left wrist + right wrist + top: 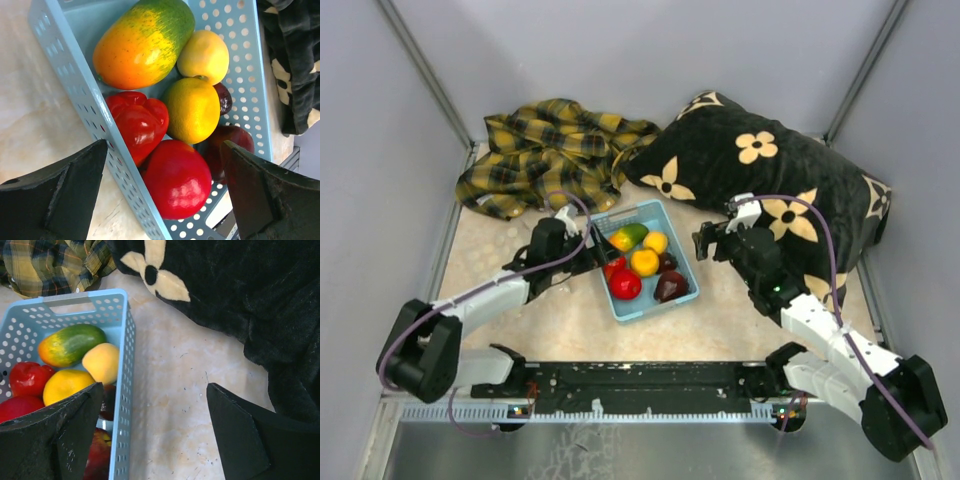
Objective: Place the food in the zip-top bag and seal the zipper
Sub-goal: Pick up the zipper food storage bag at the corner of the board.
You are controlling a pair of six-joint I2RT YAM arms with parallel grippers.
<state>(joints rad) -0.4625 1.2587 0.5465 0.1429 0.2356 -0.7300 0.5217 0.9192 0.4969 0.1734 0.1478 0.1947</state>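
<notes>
In the left wrist view the light-blue basket (75,65) runs off the top and bottom of the frame, and the two dark maroon pieces (227,140) at centre right are mostly hidden behind brighter fruit and the right-hand finger. In the right wrist view the lower-left finger covers the basket's near corner, so only slivers of red and maroon show there. From overhead the left claw (594,250) is a dark shape against the basket's left wall, and its fingertips are hard to separate. The food (642,262) all lies inside the basket at the middle of the counter (720,310). It is glossy: an elongated green-to-orange piece (145,42) at the top, two yellow-orange rounds (192,110) below it, a lobed red piece (137,120) against the perforated wall, and a smooth red ball (177,177) lowest. The left claw is spread wide and holds nothing, one finger over bare counter outside the wall, the other over the basket's far side. The right claw (155,390) is also spread wide and empty, over bare counter just right of the basket. A black flowered pillow (770,180) and a plaid cloth (550,155) fill the upper frame.
</notes>
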